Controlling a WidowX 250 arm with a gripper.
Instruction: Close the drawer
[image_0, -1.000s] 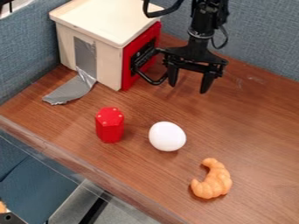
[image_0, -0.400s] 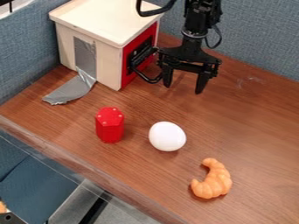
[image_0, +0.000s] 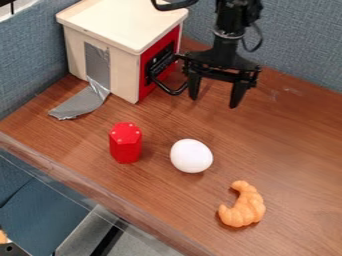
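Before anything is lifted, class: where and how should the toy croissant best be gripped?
Probably across the thick middle of the croissant, from above: it lies flat and curls like a C, so one finger could drop into the hollow, the other outside the bulge. The gripper hangs open, fingers down, which suits that.

smooth egg (image_0: 192, 156), wood-grain tabletop (image_0: 160, 195), woven-cloth partition (image_0: 300, 45)

From the camera's side I count one red six-sided piece (image_0: 125, 144) on the left, one white egg (image_0: 191, 156), one croissant (image_0: 243, 205) near right, plus one box (image_0: 120, 22) far left with one red drawer (image_0: 148, 90).
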